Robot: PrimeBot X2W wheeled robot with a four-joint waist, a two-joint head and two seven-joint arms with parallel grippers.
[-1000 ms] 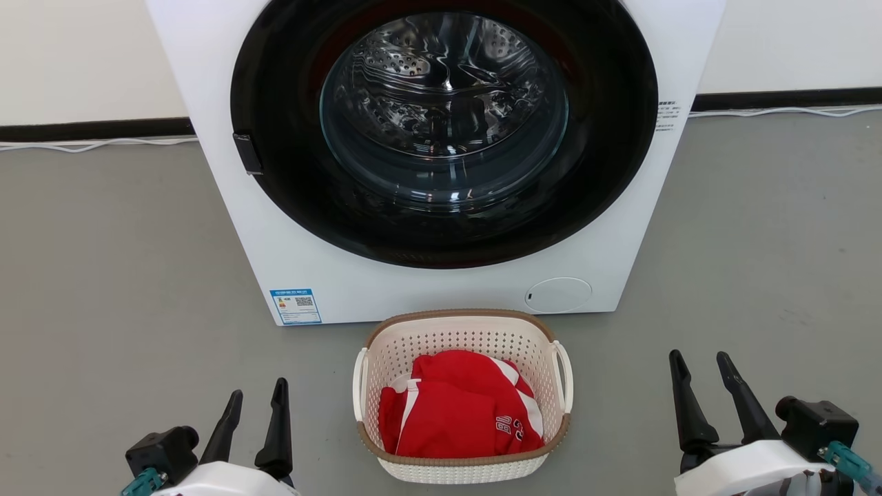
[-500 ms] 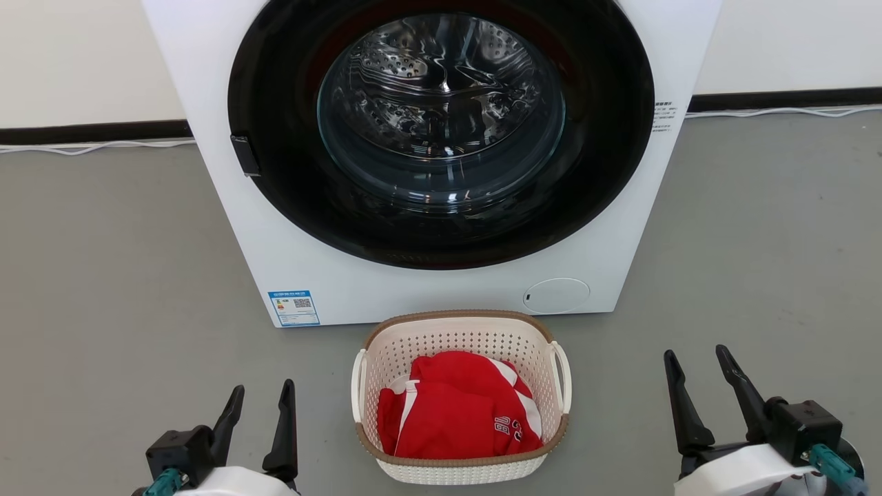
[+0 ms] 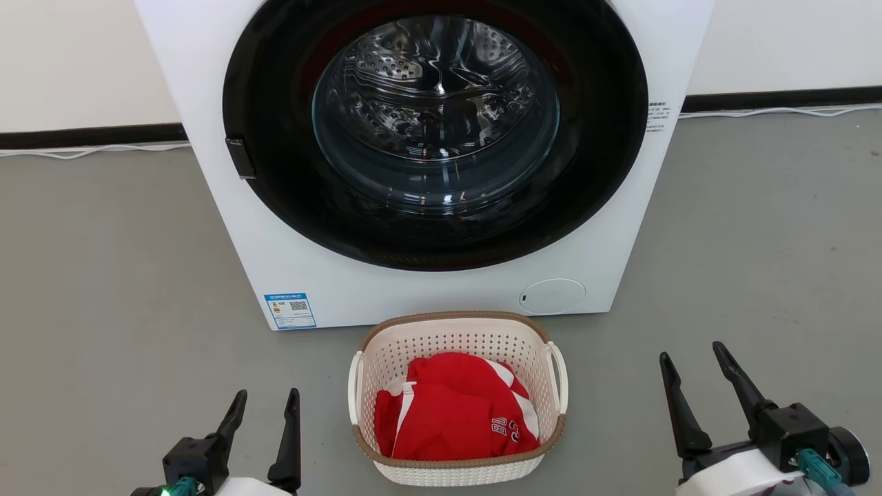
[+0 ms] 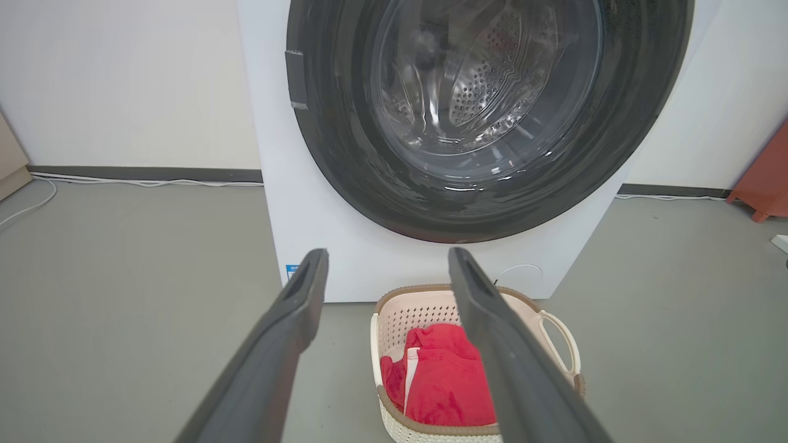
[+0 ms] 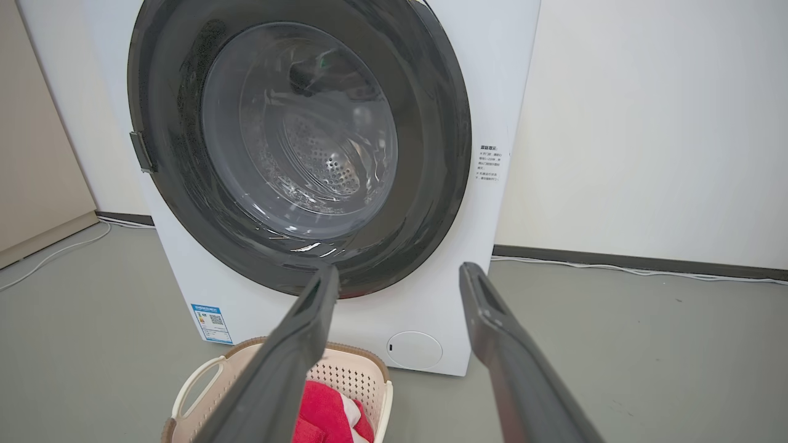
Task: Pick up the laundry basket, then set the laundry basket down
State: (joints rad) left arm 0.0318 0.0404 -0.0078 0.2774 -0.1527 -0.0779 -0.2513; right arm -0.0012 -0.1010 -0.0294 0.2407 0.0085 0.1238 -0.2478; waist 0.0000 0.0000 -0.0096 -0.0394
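The cream-white laundry basket with a brown rim stands on the grey floor just in front of the washing machine, a red garment lying inside it. It also shows in the left wrist view as the basket and in the right wrist view as the basket. My left gripper is open, low to the basket's left, well apart from its left handle. My right gripper is open, off to the basket's right, clear of the right handle. Both hold nothing.
A white front-loading washing machine with a dark round door stands right behind the basket. White cables run along the dark skirting at the wall. An orange-red object stands at the far right in the left wrist view.
The head view has shifted slightly, so the machine and basket sit a bit further left. The left gripper has sunk slightly lower in the picture and has moved right; both grippers stay open.
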